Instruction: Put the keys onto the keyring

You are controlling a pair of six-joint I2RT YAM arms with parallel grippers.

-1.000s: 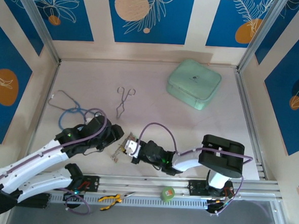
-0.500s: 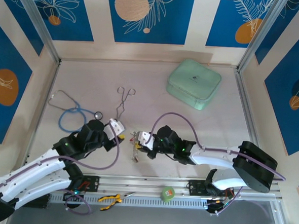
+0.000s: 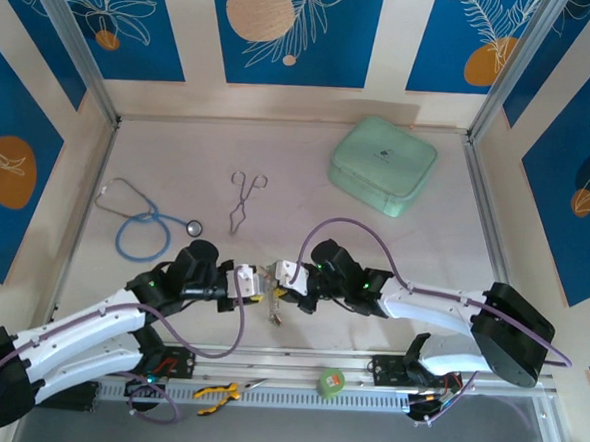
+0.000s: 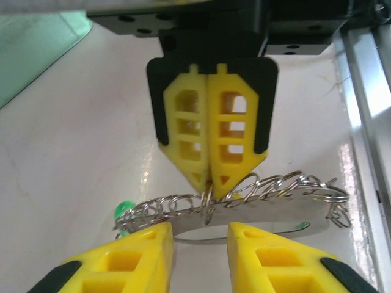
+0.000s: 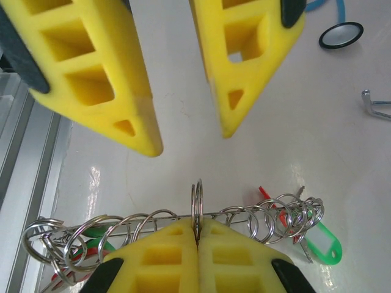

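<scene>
Both your arms stretch low over the counter [image 3: 305,222] and meet nose to nose near its front edge. Your right hand [image 5: 197,227] is clamped on the keyring [image 5: 197,201], which stands on edge (coiled rings and a green key tag [image 5: 322,249] trail alongside). Your left hand [image 4: 200,232] faces it, fingers apart, just short.

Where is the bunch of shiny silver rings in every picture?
Top external: the bunch of shiny silver metal rings lies low centre, between the two arms.
Left wrist: the bunch stretches across the lower middle, above the left gripper and its open jaws.
Right wrist: the bunch runs along the bottom.
Shared landmark: the right gripper, shut on one ring.
</scene>
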